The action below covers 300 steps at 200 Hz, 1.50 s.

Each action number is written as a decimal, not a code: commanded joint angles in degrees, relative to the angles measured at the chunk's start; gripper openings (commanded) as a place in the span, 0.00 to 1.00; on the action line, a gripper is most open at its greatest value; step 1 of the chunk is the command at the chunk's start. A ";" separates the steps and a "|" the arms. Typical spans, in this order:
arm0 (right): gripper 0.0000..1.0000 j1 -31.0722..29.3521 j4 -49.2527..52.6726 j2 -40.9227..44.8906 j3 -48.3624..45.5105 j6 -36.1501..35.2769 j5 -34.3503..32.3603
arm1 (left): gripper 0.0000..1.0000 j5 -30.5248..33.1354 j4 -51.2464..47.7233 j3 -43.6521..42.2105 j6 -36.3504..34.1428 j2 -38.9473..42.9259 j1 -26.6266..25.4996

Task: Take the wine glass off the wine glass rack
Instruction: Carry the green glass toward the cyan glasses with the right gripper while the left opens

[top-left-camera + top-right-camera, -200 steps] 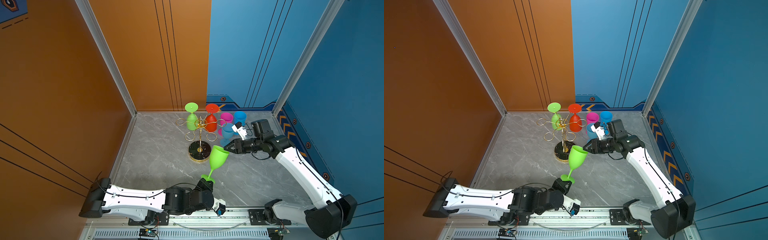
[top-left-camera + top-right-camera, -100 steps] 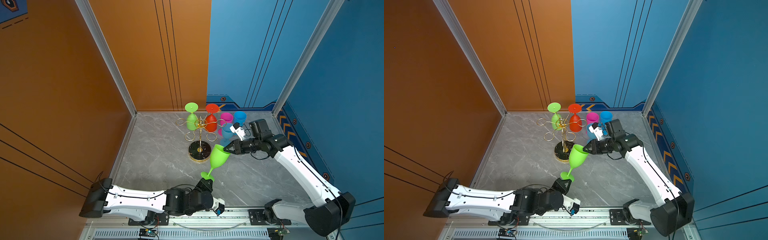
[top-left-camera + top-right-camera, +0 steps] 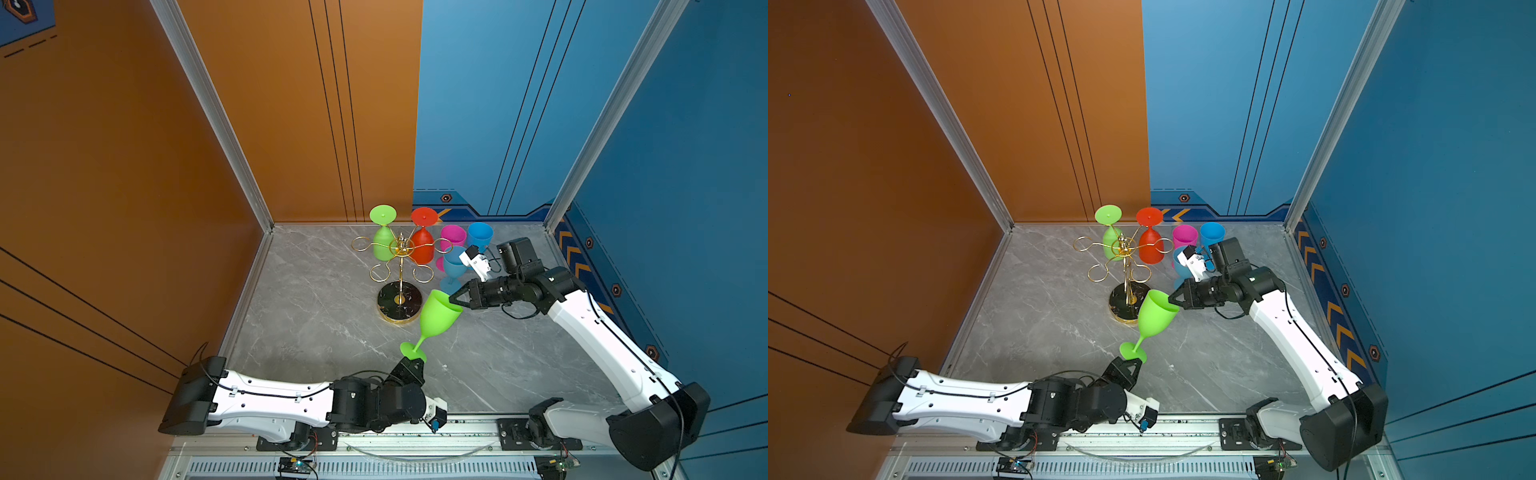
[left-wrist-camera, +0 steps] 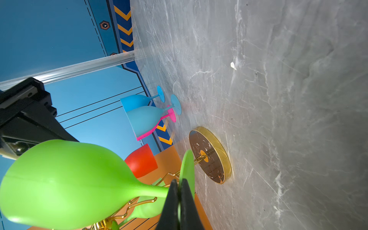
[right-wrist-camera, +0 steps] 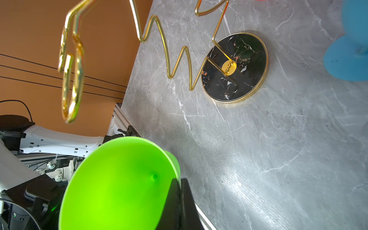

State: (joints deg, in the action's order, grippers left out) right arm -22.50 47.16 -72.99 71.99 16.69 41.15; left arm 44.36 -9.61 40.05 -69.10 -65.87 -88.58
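- Jaws of the left gripper (image 3: 415, 365) clench the green wine glass (image 3: 437, 316) by its foot.
- The right gripper (image 3: 453, 300) has its jaws pinching the rim.
- It hangs above the table (image 3: 324, 316), clear of the rack (image 3: 390, 303), tilted: foot low, mouth up toward the right arm.

Grey marbled floor (image 3: 316, 316) with pale veins spreads between the walls. The orange wall (image 3: 124, 166) covers the left and half the back; the blue wall (image 3: 685, 166) takes the rest (orange chevrons (image 3: 566, 240) run along its foot on the right). Aluminium posts (image 3: 212, 108) stand in both back corners.
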 commanded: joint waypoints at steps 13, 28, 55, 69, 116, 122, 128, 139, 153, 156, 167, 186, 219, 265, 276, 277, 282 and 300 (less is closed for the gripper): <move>0.00 -0.61 2.63 -0.22 1.67 -1.39 -0.52 | 0.05 0.82 2.57 -0.90 0.97 0.48 -0.73; 0.00 -0.61 2.78 -0.22 1.72 -1.55 -0.63 | 0.07 0.65 2.52 -0.88 1.24 0.65 -0.85; 0.00 -0.61 3.03 -0.24 1.83 -1.74 -1.07 | 0.12 -0.13 2.49 -1.07 2.84 0.87 -0.88; 0.00 -0.54 3.11 -0.24 1.82 -1.81 -1.67 | 0.16 -0.63 2.44 -1.26 3.95 1.09 -0.83; 0.00 -0.35 3.05 0.30 1.95 -1.77 -2.87 | 0.28 -0.94 2.28 -1.64 5.92 1.62 -1.25; 0.00 -0.26 3.06 0.39 1.94 -1.65 -3.16 | 0.28 -1.01 2.31 -1.64 6.22 1.69 -1.31; 0.00 -0.18 3.10 0.47 1.99 -1.66 -3.35 | 0.30 -1.03 2.27 -1.64 6.55 1.75 -1.29; 0.00 -0.06 3.11 0.62 2.04 -1.57 -3.69 | 0.32 -1.18 2.31 -1.71 7.24 1.62 -1.47; 0.00 0.00 3.11 1.07 2.11 -1.63 -4.35 | 0.38 -1.29 2.31 -1.73 8.22 1.53 -1.45; 0.00 0.00 3.07 1.08 2.14 -1.63 -4.68 | 0.39 -1.34 2.31 -1.70 8.46 1.53 -1.54; 0.00 0.00 3.09 1.49 2.19 -1.65 -5.66 | 0.41 -1.38 2.30 -1.57 9.63 1.37 -1.54; 0.00 0.00 3.08 2.12 2.19 -1.66 -8.04 | 0.44 -1.35 2.69 -1.30 11.34 1.22 -1.53; 0.00 0.00 3.07 3.36 2.17 -2.57 -12.43 | 0.55 -1.29 4.94 -1.77 16.99 1.57 -1.52; 0.00 -0.09 3.12 5.03 1.89 -3.36 -18.25 | 0.68 -0.90 8.25 -2.43 22.23 1.82 -1.52; 0.00 -0.09 3.29 5.34 1.85 -3.63 -19.43 | 0.70 -0.31 8.54 -2.43 23.80 1.79 -1.53; 0.00 -0.09 3.34 5.37 1.85 -3.63 -19.57 | 0.70 -0.27 8.63 -2.43 23.95 1.79 -1.57; 0.00 -0.09 3.50 5.54 1.78 -3.68 -20.30 | 0.71 0.27 8.83 -2.44 24.75 1.73 -1.59; 0.00 -0.09 4.15 5.77 1.84 -4.01 -23.34 | 0.77 2.90 9.59 -2.23 27.98 1.71 -1.52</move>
State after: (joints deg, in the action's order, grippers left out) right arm -22.57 49.12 -68.45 72.20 14.26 23.40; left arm 43.88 -2.52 38.35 -47.16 -65.04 -89.32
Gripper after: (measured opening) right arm 0.048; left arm 0.742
